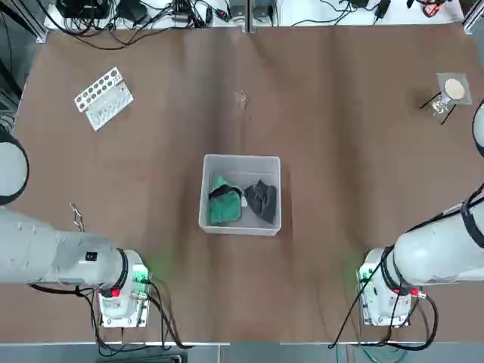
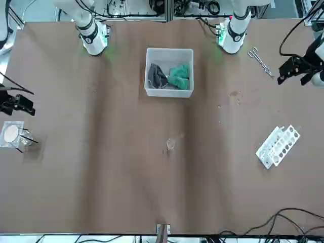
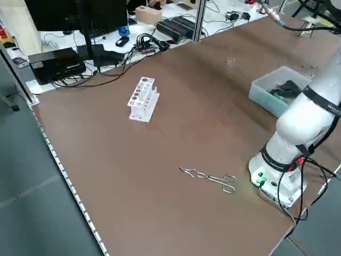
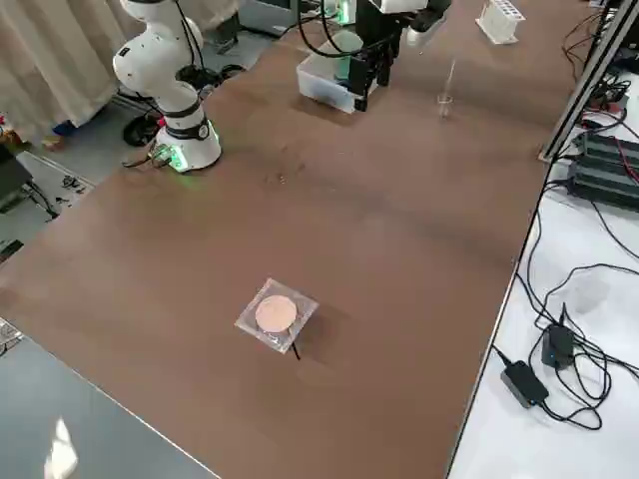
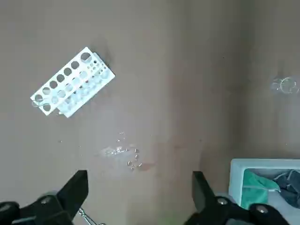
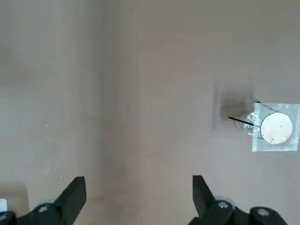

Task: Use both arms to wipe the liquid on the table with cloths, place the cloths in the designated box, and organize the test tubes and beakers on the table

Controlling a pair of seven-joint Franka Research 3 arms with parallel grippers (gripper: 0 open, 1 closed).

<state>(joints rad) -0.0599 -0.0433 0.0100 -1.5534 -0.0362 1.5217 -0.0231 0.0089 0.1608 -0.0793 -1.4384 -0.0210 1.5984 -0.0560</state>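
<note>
The translucent box [image 1: 241,165] stands mid-table and holds both cloths: the green cloth [image 1: 224,204] beside the dark cloth [image 1: 262,199]. A tiny clear beaker [image 1: 241,98] stands beyond the box. Small drops of liquid [image 5: 123,153] glisten on the wood between the rack and the box. My left gripper [image 5: 139,194] hovers open above those drops, at the table's left side [image 2: 292,71]. My right gripper [image 6: 138,194] hangs open and empty over bare wood near the metal stand, at the right side [image 2: 22,105]. No separate test tubes can be made out.
A white perforated tube rack [image 1: 103,98] lies far left. Metal tongs [image 1: 77,217] lie near the left arm's base. A metal stand with a tan disc [image 1: 452,91] sits at the far right. Cables and equipment line the far edge.
</note>
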